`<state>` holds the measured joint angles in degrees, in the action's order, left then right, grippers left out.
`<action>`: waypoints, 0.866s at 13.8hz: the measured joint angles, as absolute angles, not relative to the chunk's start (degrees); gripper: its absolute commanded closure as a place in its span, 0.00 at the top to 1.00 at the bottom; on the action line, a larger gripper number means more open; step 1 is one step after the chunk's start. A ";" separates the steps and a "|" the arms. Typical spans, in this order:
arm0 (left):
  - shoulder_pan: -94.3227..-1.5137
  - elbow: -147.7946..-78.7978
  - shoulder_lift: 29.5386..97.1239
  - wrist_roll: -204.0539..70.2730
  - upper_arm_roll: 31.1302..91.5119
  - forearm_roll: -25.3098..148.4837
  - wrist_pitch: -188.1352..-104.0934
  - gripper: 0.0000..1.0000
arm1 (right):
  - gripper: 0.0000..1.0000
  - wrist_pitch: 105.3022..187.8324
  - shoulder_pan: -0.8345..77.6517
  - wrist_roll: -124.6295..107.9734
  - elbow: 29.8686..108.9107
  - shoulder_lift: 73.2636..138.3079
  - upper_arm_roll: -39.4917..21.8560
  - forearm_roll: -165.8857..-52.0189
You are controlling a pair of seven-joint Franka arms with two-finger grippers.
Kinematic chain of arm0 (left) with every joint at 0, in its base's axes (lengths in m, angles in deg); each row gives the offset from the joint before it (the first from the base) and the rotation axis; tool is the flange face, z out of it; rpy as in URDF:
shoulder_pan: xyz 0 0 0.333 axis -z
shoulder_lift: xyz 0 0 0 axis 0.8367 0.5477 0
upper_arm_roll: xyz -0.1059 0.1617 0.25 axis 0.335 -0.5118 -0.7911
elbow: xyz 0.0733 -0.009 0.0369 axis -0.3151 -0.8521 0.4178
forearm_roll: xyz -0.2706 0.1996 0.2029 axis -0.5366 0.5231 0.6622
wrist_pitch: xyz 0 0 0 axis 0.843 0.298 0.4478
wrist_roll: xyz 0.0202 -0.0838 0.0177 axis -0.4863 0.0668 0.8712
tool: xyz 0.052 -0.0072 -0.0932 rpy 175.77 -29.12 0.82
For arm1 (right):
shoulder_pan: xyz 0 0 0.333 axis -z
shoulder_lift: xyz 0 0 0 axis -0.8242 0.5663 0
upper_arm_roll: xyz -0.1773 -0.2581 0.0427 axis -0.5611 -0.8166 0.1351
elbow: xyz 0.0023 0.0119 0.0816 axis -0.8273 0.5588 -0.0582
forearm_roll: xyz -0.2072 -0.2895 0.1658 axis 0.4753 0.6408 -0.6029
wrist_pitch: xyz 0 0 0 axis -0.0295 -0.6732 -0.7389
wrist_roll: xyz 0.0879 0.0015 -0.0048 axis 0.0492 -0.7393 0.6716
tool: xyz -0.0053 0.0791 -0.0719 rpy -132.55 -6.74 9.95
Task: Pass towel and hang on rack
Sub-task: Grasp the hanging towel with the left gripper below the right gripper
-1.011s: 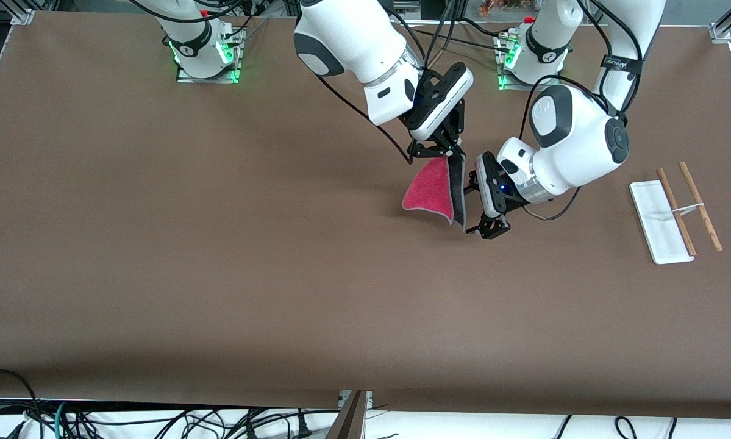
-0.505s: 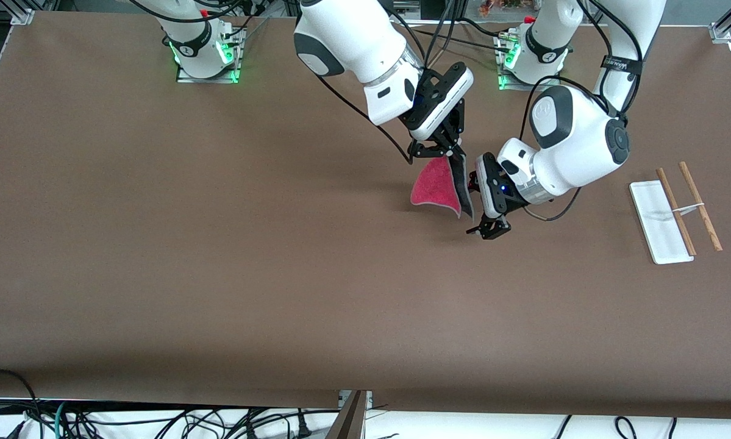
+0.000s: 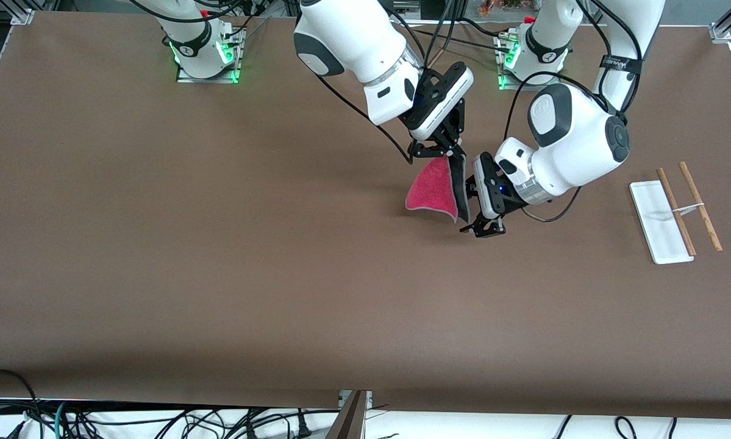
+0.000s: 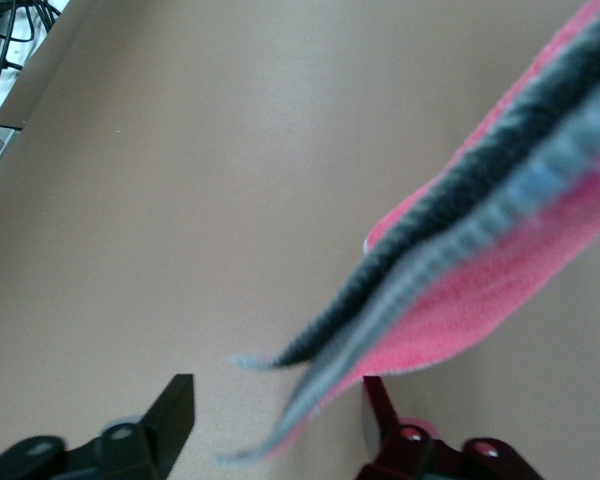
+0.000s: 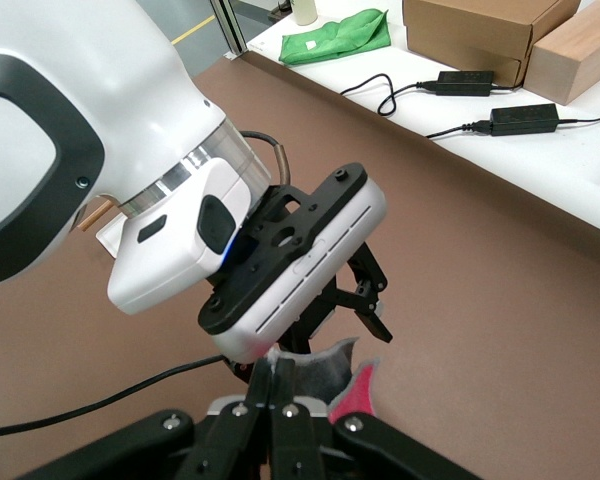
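While the right gripper (image 3: 443, 150) pinches the top corner of the towel (image 3: 431, 189) just above the centre of the front view, you see the cloth hang over the table (image 3: 219, 274), pink-red face outward, dark grey back toward the left gripper (image 3: 470, 204). That left gripper sits just beside the towel's grey edge with its fingers (image 4: 175, 412) spread wide; in the left wrist view the hanging edge (image 4: 450, 290) dangles between them, gripped by neither. The right wrist view shows its own fingers (image 5: 280, 395) pressed together on the cloth. A black band on the left arm carries white lettering too small to read. Since a second ago the left gripper has edged closer to the towel. The rack (image 3: 670, 213) lies at the middle right edge of the frame, toward the left arm's end.
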<state>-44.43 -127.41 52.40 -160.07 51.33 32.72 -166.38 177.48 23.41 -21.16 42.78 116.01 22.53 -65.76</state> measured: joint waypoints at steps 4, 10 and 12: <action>-44.19 -127.39 53.02 -159.68 51.32 32.72 -166.38 0.38 | 0.00 177.50 23.41 -21.16 42.76 116.01 22.53 -65.76; -43.98 -127.35 53.11 -159.67 51.32 32.72 -166.38 0.00 | 0.00 177.51 23.41 -21.16 42.75 116.01 22.53 -65.76; -43.98 -127.33 53.11 -159.68 51.32 32.72 -166.38 0.00 | 0.00 177.72 23.41 -21.16 42.75 116.01 22.53 -65.76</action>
<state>-43.98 -127.33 53.11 -159.68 51.32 32.72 -166.38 177.72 23.41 -21.16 42.75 116.01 22.53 -65.76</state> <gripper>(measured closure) 0.952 0.982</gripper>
